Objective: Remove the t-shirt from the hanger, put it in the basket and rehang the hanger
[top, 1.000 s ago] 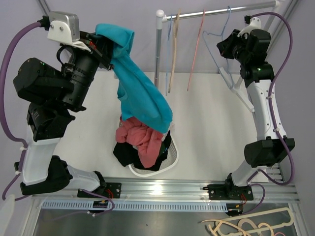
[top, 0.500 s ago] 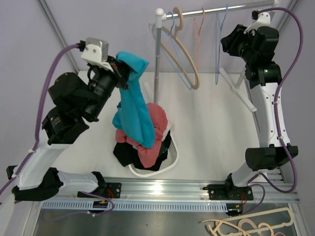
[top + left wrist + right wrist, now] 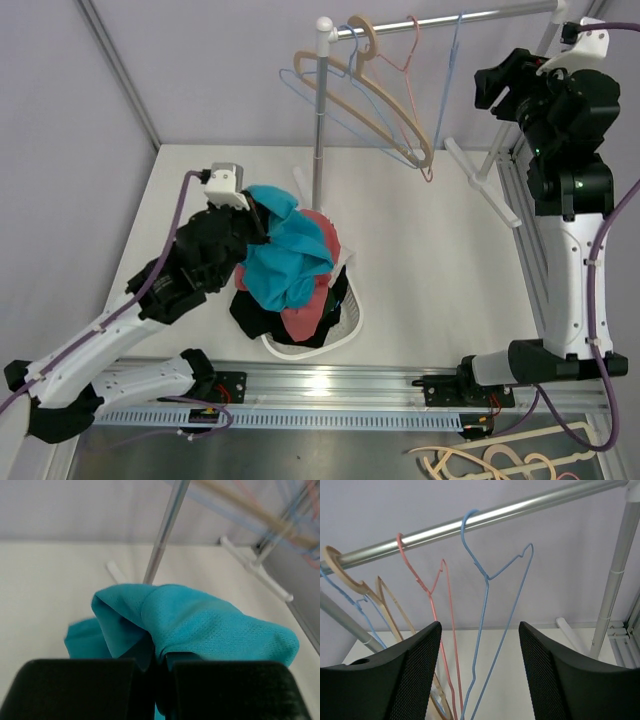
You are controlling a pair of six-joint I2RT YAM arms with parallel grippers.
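The teal t-shirt (image 3: 285, 255) lies bunched over the clothes pile in the basket, clear of every hanger. My left gripper (image 3: 258, 215) is shut on a fold of the t-shirt (image 3: 200, 625), the cloth pinched between the black jaws of the gripper (image 3: 159, 662). A bare blue wire hanger (image 3: 485, 575) hangs on the rail straight ahead of my right gripper (image 3: 480, 626), which is open and holds nothing. From above, that right gripper (image 3: 487, 88) sits high at the right, apart from the blue hanger (image 3: 452, 70).
A white basket (image 3: 345, 335) holds pink (image 3: 320, 235) and black (image 3: 255, 310) clothes. On the rail (image 3: 480, 17) also hang a pink wire hanger (image 3: 405, 55), a wooden hanger (image 3: 395, 105) and a pale blue one (image 3: 330, 95). The rack's pole (image 3: 319, 120) stands behind the basket.
My left arm has come down and lowered the teal t-shirt onto the basket pile. My right gripper has opened, let go of the blue hanger and drawn back to the right. The hangers have swung.
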